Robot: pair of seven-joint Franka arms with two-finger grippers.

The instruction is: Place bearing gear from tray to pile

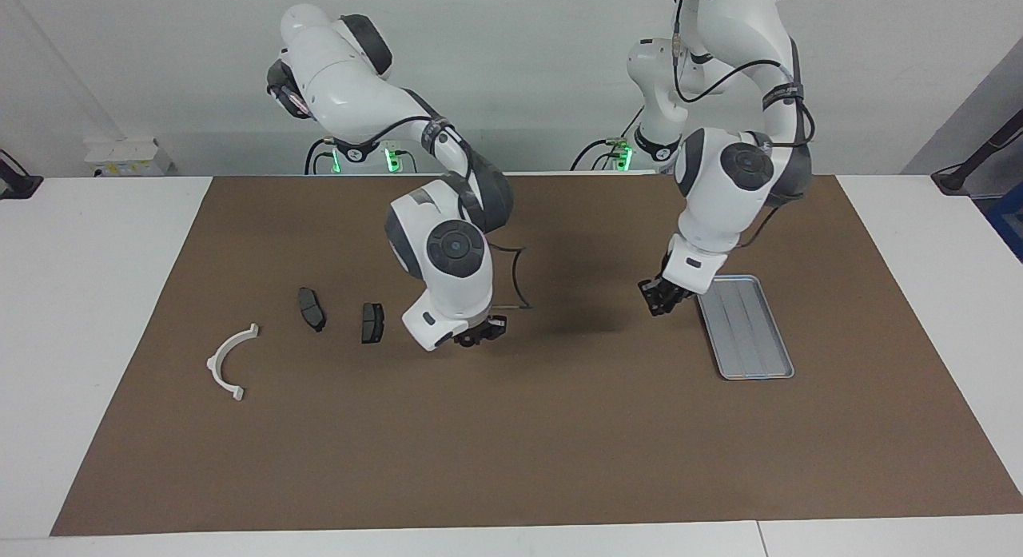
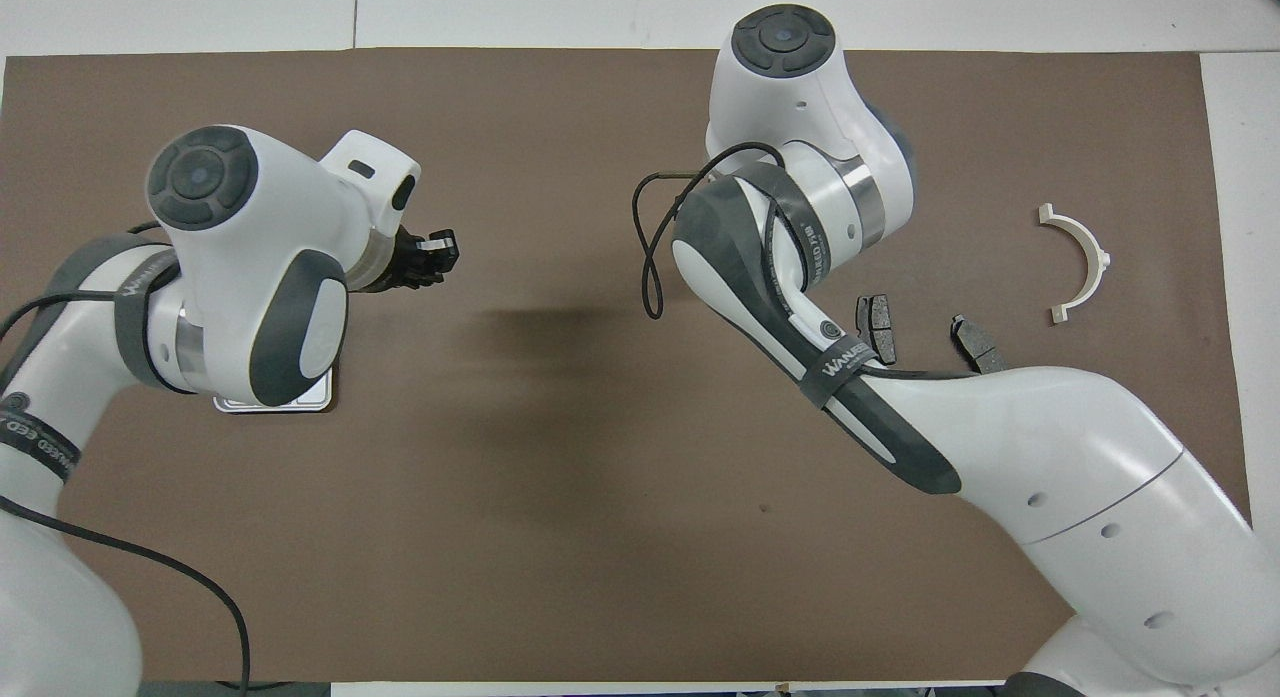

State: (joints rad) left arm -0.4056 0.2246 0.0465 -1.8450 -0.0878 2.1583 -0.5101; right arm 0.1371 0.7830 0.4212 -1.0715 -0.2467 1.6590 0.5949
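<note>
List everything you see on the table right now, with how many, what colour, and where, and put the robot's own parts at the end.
mat: one, brown, covering most of the white table.
tray: one, silver-grey, on the mat toward the left arm's end.
brake pads: two, dark grey, side by side on the mat toward the right arm's end.
half-ring bracket: one, white, beside the pads, closest to the right arm's end.
left hand: one, black fingers, shut, over the mat just off the tray's edge.
right hand: one, black, low over the mat beside the pads.
</note>
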